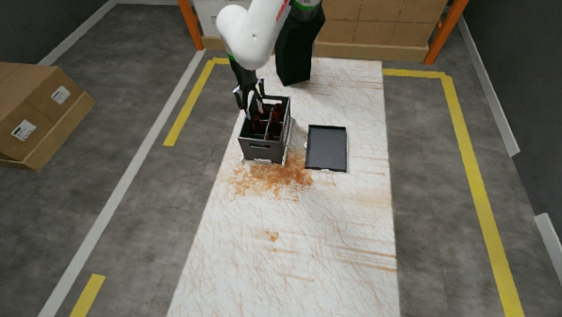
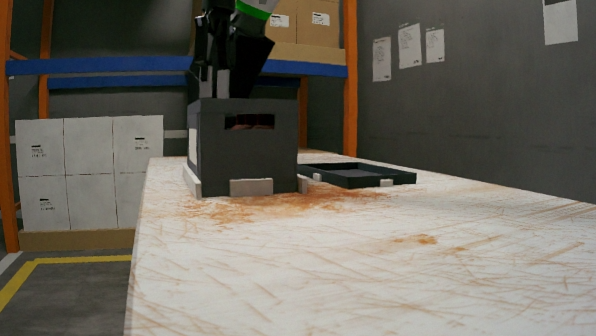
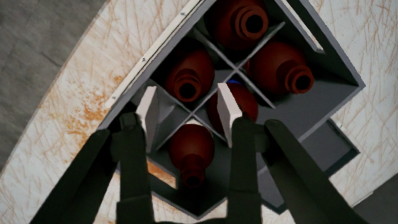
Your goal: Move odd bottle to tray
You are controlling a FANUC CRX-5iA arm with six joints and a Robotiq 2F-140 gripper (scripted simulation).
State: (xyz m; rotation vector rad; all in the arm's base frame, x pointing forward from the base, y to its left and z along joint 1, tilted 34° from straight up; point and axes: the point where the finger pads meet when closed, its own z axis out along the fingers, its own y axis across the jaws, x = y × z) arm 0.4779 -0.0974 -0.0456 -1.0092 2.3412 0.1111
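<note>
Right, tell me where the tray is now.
In the top view, the tray lies on the table, just right of the crate.
</note>
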